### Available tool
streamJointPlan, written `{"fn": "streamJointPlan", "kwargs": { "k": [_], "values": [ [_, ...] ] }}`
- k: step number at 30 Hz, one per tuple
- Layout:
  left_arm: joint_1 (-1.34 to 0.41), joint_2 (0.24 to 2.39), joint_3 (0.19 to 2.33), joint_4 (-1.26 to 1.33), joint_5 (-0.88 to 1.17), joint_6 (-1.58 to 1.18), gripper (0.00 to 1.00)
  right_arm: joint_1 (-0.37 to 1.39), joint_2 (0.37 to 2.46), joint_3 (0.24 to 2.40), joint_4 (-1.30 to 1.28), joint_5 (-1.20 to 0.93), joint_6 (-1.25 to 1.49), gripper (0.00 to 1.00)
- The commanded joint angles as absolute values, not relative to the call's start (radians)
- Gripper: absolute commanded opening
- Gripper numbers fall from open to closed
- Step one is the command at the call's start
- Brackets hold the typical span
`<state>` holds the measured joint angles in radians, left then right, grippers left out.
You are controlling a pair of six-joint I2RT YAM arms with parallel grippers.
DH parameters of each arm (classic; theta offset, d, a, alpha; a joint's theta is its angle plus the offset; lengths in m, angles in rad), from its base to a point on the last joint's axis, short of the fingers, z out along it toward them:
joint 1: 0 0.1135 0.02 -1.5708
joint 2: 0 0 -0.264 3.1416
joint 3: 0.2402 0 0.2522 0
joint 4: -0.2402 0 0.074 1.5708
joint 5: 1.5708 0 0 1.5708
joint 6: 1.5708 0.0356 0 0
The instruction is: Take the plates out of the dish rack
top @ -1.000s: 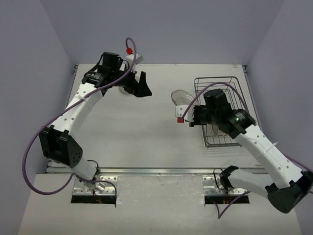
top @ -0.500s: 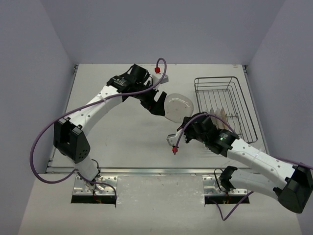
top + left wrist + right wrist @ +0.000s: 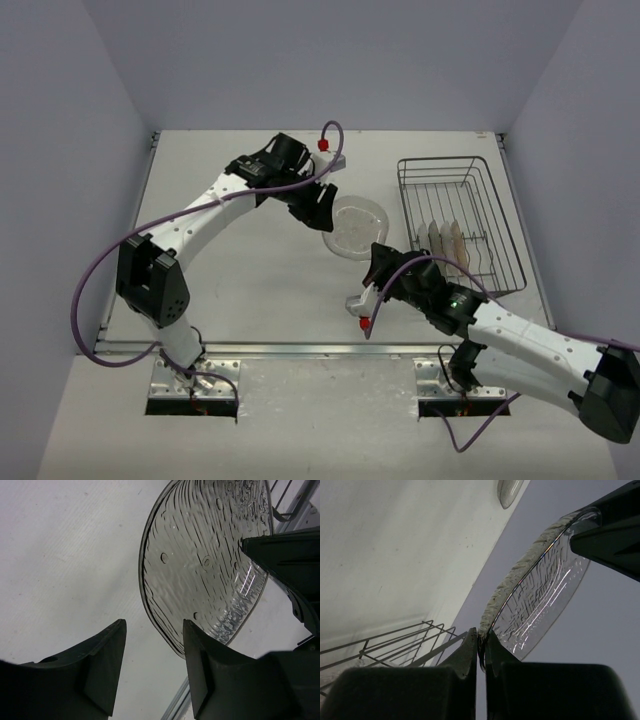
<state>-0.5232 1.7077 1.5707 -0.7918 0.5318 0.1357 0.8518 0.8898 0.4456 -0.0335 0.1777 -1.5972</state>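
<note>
A translucent clear plate [image 3: 356,226] with a ribbed face hangs above the table between my two arms, left of the dish rack [image 3: 505,215]. My right gripper [image 3: 379,260] is shut on its near rim; in the right wrist view the rim [image 3: 492,611] is pinched between both fingers. My left gripper [image 3: 324,211] is at the plate's far-left edge with its jaws apart. In the left wrist view the plate [image 3: 202,562] runs behind the right finger [image 3: 207,675], and its rim shows in the gap. A few more plates [image 3: 446,241] stand upright in the rack.
The silver wire rack stands at the right side of the table, its wires [image 3: 390,647] close beside my right gripper. A small greyish plate [image 3: 509,491] lies on the table farther off. Purple cables loop from both arms. Grey walls close the table at back and sides.
My right arm has carried the clear plate out of the rack toward the table's middle. My left arm has swung in from the far left to its edge, and its jaws have narrowed.
</note>
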Motion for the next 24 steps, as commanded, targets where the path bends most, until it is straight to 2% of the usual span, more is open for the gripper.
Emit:
{"fn": "streamJointPlan", "kwargs": {
  "k": [1,4,7,9,10,11,13,14,16,20,24],
  "values": [
    [-0.532,1.708,1.593,-0.748,0.558,0.118,0.45,0.870,0.877,0.430,0.094,0.193,-1.675,0.00],
    [-0.532,1.712,1.588,-0.746,0.572,0.114,0.36,0.883,0.886,0.430,0.111,0.193,-1.685,0.00],
    [-0.531,1.715,1.586,-0.742,0.575,0.109,0.13,0.898,0.901,0.426,0.149,0.199,-1.686,0.00],
    [-0.531,1.714,1.582,-0.740,0.574,0.109,0.02,0.902,0.910,0.432,0.170,0.207,-1.676,0.03],
    [-0.531,1.711,1.579,-0.738,0.574,0.107,0.00,0.903,0.916,0.438,0.175,0.210,-1.674,0.05],
    [-0.527,1.709,1.571,-0.732,0.574,0.106,0.00,0.904,0.923,0.450,0.179,0.212,-1.661,0.15],
    [-0.514,1.698,1.555,-0.722,0.574,0.099,0.00,0.905,0.937,0.479,0.168,0.231,-1.601,0.51],
    [-0.496,1.697,1.550,-0.718,0.575,0.097,0.00,0.904,0.951,0.508,0.153,0.243,-1.581,0.64],
    [-0.452,1.699,1.551,-0.714,0.598,0.083,0.00,0.902,0.976,0.553,0.093,0.280,-1.450,0.80],
    [-0.241,1.735,1.594,-0.706,0.654,0.041,0.00,0.812,1.012,0.662,-0.057,0.287,-1.202,0.86],
    [-0.079,1.850,1.721,-0.725,0.604,-0.006,0.00,0.658,1.036,0.776,-0.247,0.224,-0.923,0.87]
  ]
}}
